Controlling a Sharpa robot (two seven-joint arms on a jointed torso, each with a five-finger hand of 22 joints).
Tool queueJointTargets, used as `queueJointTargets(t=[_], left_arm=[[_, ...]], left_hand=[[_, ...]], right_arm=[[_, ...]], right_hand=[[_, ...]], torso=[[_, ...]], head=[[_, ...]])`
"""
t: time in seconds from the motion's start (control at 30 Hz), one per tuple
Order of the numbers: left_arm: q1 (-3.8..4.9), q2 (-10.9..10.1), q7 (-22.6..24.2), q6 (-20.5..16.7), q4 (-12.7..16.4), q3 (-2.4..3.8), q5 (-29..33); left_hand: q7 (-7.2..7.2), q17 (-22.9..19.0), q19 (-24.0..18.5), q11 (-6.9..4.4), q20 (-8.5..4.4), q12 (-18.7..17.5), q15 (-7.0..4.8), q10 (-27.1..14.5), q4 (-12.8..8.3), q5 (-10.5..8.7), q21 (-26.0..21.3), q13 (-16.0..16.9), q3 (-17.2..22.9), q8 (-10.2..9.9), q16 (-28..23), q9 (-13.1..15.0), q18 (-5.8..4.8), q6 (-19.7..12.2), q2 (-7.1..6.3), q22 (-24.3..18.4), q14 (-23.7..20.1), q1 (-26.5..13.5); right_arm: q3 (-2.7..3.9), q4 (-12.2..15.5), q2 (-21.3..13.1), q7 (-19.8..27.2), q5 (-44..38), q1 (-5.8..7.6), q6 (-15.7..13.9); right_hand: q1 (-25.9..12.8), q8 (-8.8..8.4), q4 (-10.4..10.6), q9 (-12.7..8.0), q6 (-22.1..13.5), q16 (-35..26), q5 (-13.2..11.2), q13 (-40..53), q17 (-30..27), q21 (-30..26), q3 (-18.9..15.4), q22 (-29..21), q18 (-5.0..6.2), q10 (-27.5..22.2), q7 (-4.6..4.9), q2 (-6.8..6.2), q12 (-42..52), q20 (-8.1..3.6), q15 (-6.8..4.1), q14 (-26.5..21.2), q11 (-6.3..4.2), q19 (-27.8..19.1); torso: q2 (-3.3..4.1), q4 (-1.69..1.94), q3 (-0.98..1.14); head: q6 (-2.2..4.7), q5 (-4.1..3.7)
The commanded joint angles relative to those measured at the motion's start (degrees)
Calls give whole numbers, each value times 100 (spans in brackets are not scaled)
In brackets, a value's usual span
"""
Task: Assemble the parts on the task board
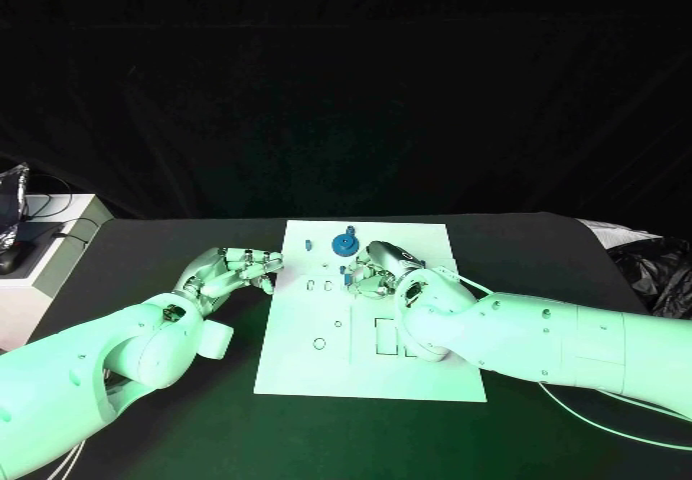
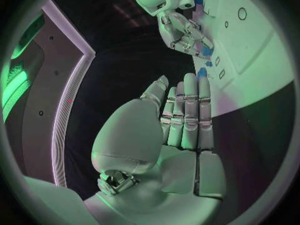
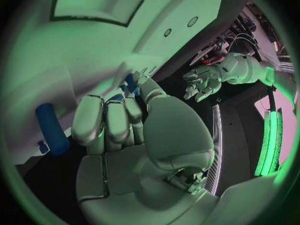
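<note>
The white task board [image 1: 368, 350] lies in the middle of the black table. A blue gear-shaped part [image 1: 343, 243] stands near its far edge, and the right wrist view shows a blue cylinder [image 3: 51, 127] on the board. My right hand [image 1: 387, 270] rests over the board's far half, fingers curled, and pinches a small blue part [image 2: 206, 51] at its fingertips [image 3: 130, 82]. My left hand [image 1: 238, 268] hovers just off the board's left edge; its fingers [image 2: 187, 115] are straight, close together and hold nothing. Another small blue part [image 2: 202, 73] sits on the board beyond them.
Rectangular recesses [image 1: 387, 336] and a round hole [image 1: 319, 344] mark the board's near half. A white box with cables [image 1: 58, 228] stands at the table's left edge, and a black bag [image 1: 652, 272] lies at the far right.
</note>
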Motion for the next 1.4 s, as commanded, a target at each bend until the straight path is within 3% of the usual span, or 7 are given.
queueJointTargets(t=[0.03,0.23,1.0,1.4], left_arm=[[1,12,30,33,7,5,-13],[1,11,30,31,8,5,-13],[1,3,27,30,12,5,-13],[1,5,28,29,7,5,-13]], left_hand=[[-1,-6,-44,-1,12,11,-1,-46,0,8,26,6,24,-21,22,-3,24,-8,9,-6,-28,-51],[-1,-13,-44,1,15,11,1,-53,10,6,22,6,21,-21,21,-3,23,-14,6,-19,-32,-50],[-1,-13,-44,1,15,11,1,-53,10,6,22,6,21,-21,21,-3,23,-14,6,-19,-32,-50],[-1,-13,-44,1,15,11,1,-53,10,6,22,6,21,-21,21,-3,23,-14,6,-19,-32,-50]], right_arm=[[-11,-15,8,-38,-105,-26,139],[-12,-30,11,-32,-108,-30,136],[-17,-114,18,37,-97,-32,234],[-20,-92,19,190,-47,-32,26]], right_hand=[[-14,31,9,3,52,3,-29,-2,-9,-36,-17,837,-13,-18,107,-32,-17,-43,-9,9,1,307],[-8,28,72,3,15,10,-35,-21,-16,-48,-38,836,-7,-42,121,-81,-37,-32,1,6,13,307],[42,-5,284,0,-358,13,-24,-225,-40,-98,-189,829,29,-249,268,-328,-182,48,81,-13,116,294],[106,0,355,0,-462,24,-26,-338,-29,-97,-249,831,49,-304,303,-348,-164,84,107,-17,143,295]], torso=[[-2,6,3],[-4,12,-7],[-2,3,1],[2,6,4]], head=[[-7,2],[-13,8],[-33,29],[-43,31]])
